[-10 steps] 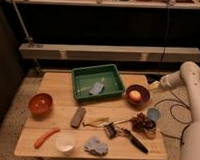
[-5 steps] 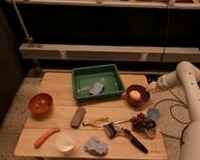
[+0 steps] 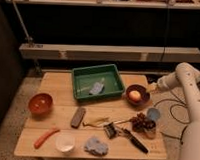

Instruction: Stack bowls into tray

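The green tray point(image 3: 111, 75) stands at the back middle of the wooden table, with a small blue-grey object point(image 3: 96, 88) lying in it. The dark maroon-brown bowl point(image 3: 138, 95) sits just right of the tray and holds a round yellow-orange item. The orange-red bowl point(image 3: 41, 103) sits near the table's left edge. My gripper point(image 3: 152, 88), at the end of the white arm coming in from the right, is at the right rim of the maroon bowl.
On the front half of the table lie a carrot point(image 3: 46, 138), a white bowl point(image 3: 64, 142), a blue cloth point(image 3: 95, 145), a grey-brown bar point(image 3: 78, 116), a black-handled tool point(image 3: 133, 138), dark grapes point(image 3: 139, 121) and a blue cup point(image 3: 153, 115). Shelving runs behind.
My gripper has moved a little left and down, closer to the maroon bowl's right rim. Nothing on the table has moved.
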